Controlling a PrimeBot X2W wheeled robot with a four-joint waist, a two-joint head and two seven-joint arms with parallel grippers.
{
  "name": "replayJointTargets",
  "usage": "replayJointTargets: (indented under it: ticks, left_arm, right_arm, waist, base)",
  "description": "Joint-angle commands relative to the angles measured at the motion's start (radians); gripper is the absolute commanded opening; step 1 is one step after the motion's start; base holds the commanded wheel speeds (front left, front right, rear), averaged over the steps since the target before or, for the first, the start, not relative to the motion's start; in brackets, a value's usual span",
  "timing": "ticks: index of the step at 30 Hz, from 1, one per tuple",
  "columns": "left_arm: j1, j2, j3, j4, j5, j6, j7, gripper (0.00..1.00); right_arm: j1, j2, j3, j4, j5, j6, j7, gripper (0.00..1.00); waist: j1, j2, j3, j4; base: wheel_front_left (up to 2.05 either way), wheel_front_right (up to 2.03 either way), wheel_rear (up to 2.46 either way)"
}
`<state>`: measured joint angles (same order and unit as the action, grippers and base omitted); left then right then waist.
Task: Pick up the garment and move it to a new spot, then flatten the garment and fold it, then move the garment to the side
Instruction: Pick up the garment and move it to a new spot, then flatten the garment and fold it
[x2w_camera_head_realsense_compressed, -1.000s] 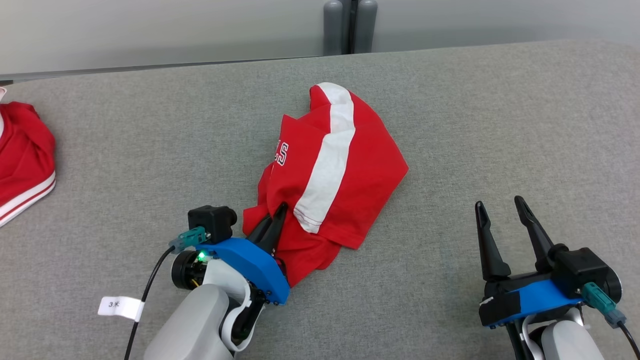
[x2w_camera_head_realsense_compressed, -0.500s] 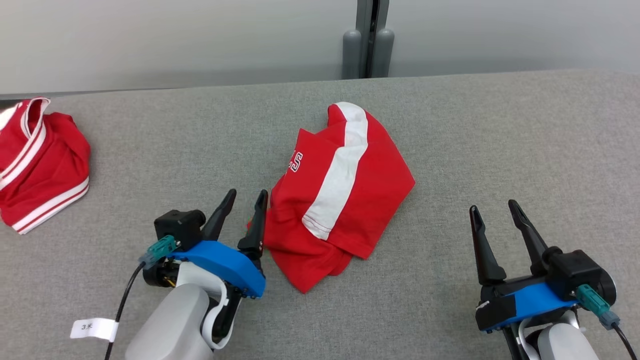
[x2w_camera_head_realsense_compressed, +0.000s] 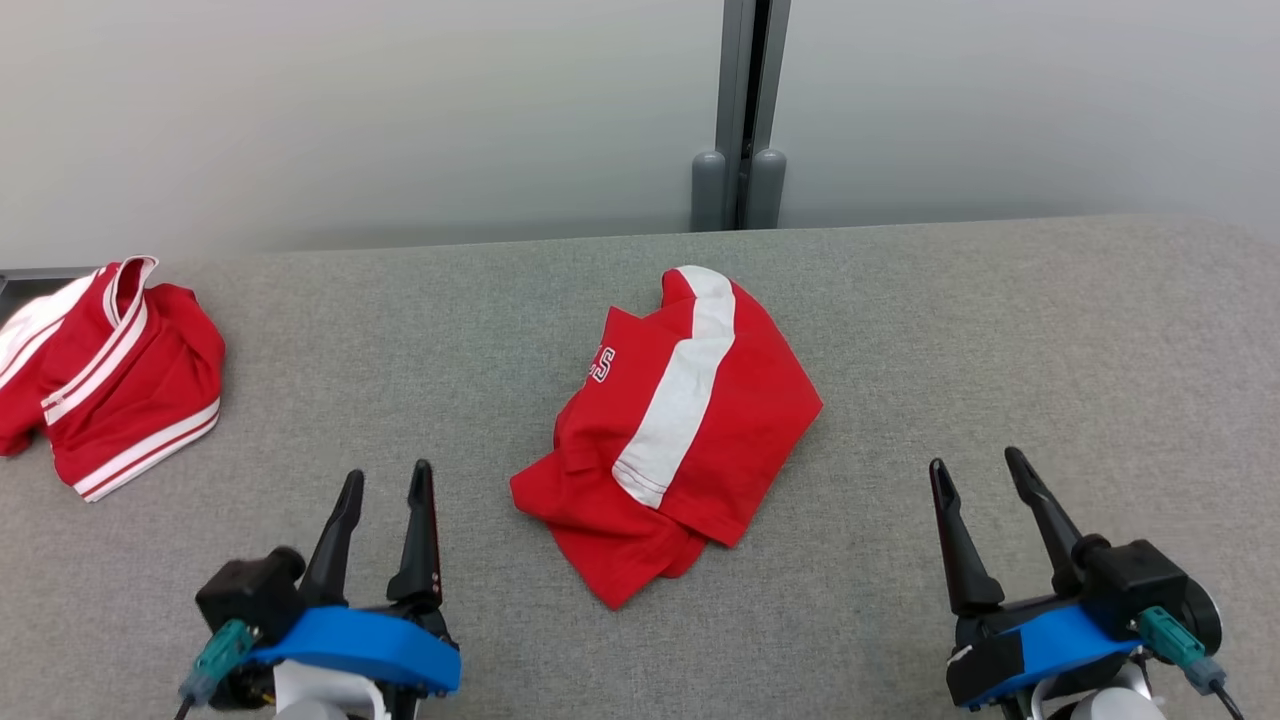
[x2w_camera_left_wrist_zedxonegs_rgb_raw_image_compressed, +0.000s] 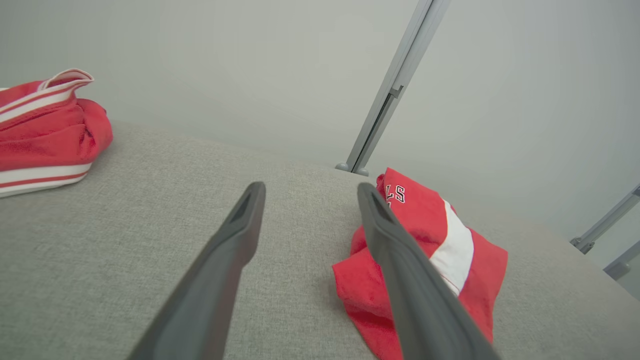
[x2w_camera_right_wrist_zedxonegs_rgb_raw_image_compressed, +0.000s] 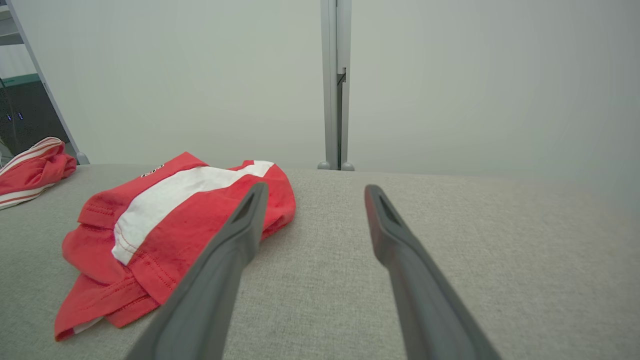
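Note:
The garment (x2w_camera_head_realsense_compressed: 690, 420) is a red piece with a wide white stripe, lying crumpled in the middle of the grey fabric table (x2w_camera_head_realsense_compressed: 1000, 330). It rests free, touched by neither gripper. My left gripper (x2w_camera_head_realsense_compressed: 387, 478) is open at the lower left, to the garment's left and apart from it. My right gripper (x2w_camera_head_realsense_compressed: 975, 462) is open at the lower right, well clear of the cloth. In the left wrist view the garment (x2w_camera_left_wrist_zedxonegs_rgb_raw_image_compressed: 425, 220) lies behind the right finger of the open left gripper (x2w_camera_left_wrist_zedxonegs_rgb_raw_image_compressed: 310, 186). From the right wrist the garment (x2w_camera_right_wrist_zedxonegs_rgb_raw_image_compressed: 165, 220) sits left of the open right gripper (x2w_camera_right_wrist_zedxonegs_rgb_raw_image_compressed: 314, 187).
A second red garment with white bands (x2w_camera_head_realsense_compressed: 120, 370) lies bunched at the table's far left edge, also seen from the left wrist (x2w_camera_left_wrist_zedxonegs_rgb_raw_image_compressed: 45, 125) and the right wrist (x2w_camera_right_wrist_zedxonegs_rgb_raw_image_compressed: 30, 170). A grey post (x2w_camera_head_realsense_compressed: 740, 150) stands against the pale wall behind the table.
My left gripper opened, let go of the garment's lower left corner and drew back to the lower left. The head camera tilted up, so the whole scene shifted down. The right gripper rose a little.

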<state>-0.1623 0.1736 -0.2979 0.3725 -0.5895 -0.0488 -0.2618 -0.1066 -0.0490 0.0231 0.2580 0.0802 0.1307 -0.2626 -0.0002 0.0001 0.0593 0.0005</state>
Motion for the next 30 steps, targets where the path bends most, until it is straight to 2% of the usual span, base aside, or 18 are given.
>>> replayJointTargets:
  ticks: [1, 9, 15, 30]
  left_arm:
    - [0.032, -0.013, 0.028, -0.028, 0.019, 0.007, -0.004, 1.0]
    - [0.165, -0.058, 0.133, -0.1, 0.115, 0.016, -0.005, 1.0]
    - [0.218, -0.073, 0.175, -0.111, 0.163, 0.003, -0.005, 1.0]
    - [0.234, -0.099, 0.201, -0.097, 0.198, -0.028, -0.005, 1.0]
  right_arm:
    - [0.018, -0.003, 0.003, -0.002, 0.004, 0.0, -0.003, 1.0]
    - [0.054, -0.003, 0.031, 0.013, 0.049, 0.0, -0.003, 1.0]
    - [0.064, -0.003, 0.044, 0.025, 0.055, 0.0, -0.003, 1.0]
    - [0.071, -0.003, 0.052, 0.033, 0.064, 0.0, -0.003, 1.0]
  waist:
    - [0.0002, -0.0001, -0.003, 0.0]
    - [0.0002, -0.0001, -0.022, -0.009]
    - [0.0002, -0.0001, -0.035, -0.013]
    - [0.0002, -0.0001, -0.046, -0.007]
  base:
    - [0.0, 0.0, 0.0]
    - [0.0, 0.0, 0.0]
    - [0.0, 0.0, 0.0]
    - [0.0, 0.0, 0.0]
